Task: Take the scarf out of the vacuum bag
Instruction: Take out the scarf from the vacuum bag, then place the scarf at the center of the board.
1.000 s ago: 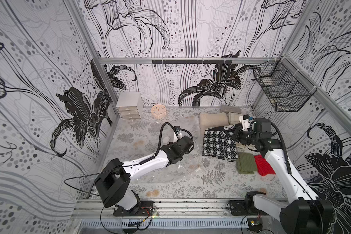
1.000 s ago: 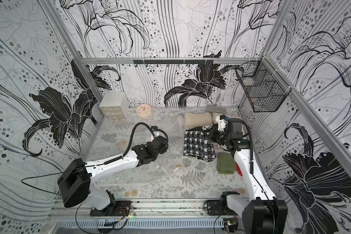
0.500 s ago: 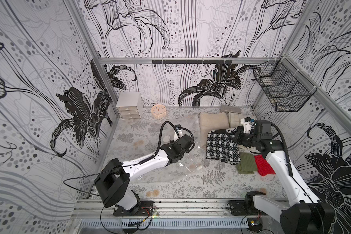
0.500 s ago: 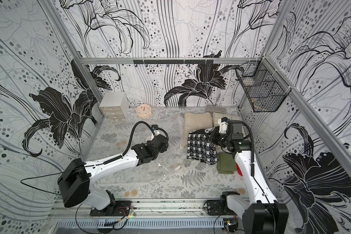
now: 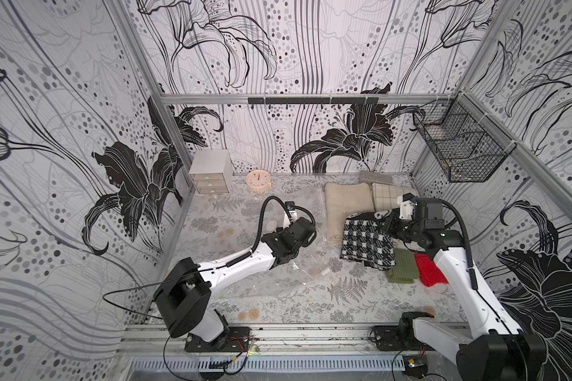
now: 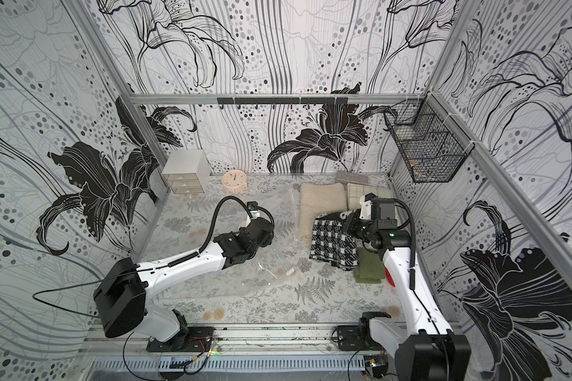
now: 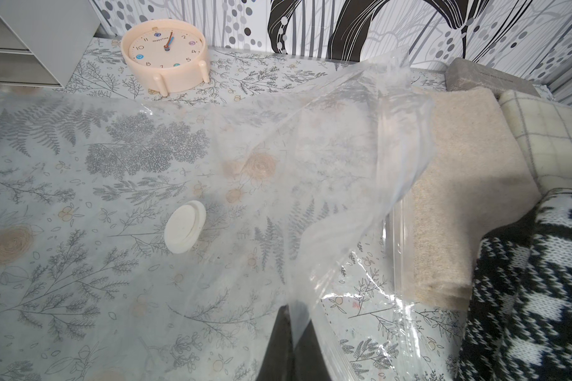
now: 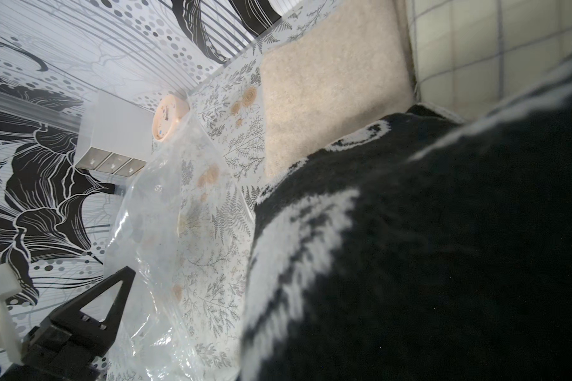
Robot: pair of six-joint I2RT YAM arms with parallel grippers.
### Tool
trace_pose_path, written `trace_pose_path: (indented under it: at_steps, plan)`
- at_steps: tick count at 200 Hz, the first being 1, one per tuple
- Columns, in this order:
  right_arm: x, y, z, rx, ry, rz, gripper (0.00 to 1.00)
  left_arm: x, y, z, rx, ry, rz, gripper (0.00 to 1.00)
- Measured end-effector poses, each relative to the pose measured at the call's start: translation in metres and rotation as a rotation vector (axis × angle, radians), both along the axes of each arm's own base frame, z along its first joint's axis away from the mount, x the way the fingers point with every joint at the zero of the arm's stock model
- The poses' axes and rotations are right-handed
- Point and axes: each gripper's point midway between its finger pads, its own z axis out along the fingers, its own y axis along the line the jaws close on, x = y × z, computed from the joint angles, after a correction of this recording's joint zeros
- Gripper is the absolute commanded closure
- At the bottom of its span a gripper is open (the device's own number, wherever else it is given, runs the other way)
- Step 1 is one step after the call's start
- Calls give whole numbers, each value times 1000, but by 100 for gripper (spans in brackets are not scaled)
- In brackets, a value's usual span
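Your right gripper (image 5: 387, 223) has dragged the scarf (image 5: 367, 242) rightward, fully clear of the vacuum bag (image 7: 311, 158), and stays clamped on its top edge. Left gripper (image 7: 293, 316) pinches the bag's mouth. Extraction looks done; you only need to lay it down and release.

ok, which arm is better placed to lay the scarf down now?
Right. The right hand grips the checked scarf, outside the vacuum bag; the left hand is shut on the bag's edge.
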Motion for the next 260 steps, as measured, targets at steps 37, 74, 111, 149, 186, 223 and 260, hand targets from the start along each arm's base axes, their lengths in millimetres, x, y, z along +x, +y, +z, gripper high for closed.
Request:
trace_pose_path:
  at_steps: [37,74,111,149,186,223,260]
  plan:
    - [0,-5,-3,-26,6,-17,100,4,-6,13,-3,-19,-22,100]
    - [-2,-9,-10,-44,21,-31,100,10,-11,31,-5,-44,-46,100]
    - [-1,-10,-11,-56,19,-33,100,15,-8,43,-5,-50,-58,100]
    - [-1,-10,-11,-56,19,-33,100,17,4,68,-38,-67,-71,100]
    - [-1,-10,-11,-54,19,-31,100,19,21,108,-109,-105,-101,100]
    - [-2,-6,-10,-41,19,-15,100,18,46,139,-186,-138,-120,100]
    - [-4,-1,-8,-21,16,15,100,16,86,156,-209,-159,-71,100]
